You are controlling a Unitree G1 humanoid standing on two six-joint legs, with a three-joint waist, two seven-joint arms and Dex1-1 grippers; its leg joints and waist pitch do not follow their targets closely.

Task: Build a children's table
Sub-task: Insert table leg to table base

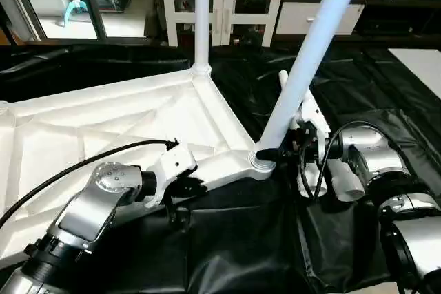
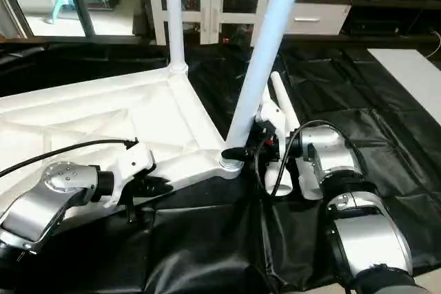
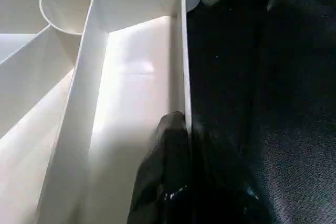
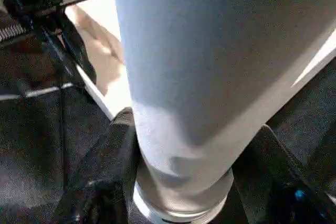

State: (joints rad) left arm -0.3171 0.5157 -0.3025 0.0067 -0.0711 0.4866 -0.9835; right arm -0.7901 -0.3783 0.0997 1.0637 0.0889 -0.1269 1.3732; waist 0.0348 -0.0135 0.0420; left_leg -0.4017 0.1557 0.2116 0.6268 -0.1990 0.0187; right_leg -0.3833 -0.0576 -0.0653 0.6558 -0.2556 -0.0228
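Tabletop (image 1: 103,122) upside down on black sheeting (image 2: 207,253), near rim pinched by left pincer (image 3: 181,129), fingers together. Right pincer (image 4: 184,145) clamped low on tilted leg (image 1: 303,74) at near corner socket (image 1: 262,162). Best straightened upright, then pressed down while holding rim firm.

Both upright legs, the near leg (image 1: 303,67) and the far leg (image 1: 201,18), run off the top edge. The tabletop (image 1: 83,135) is cut off at the left.
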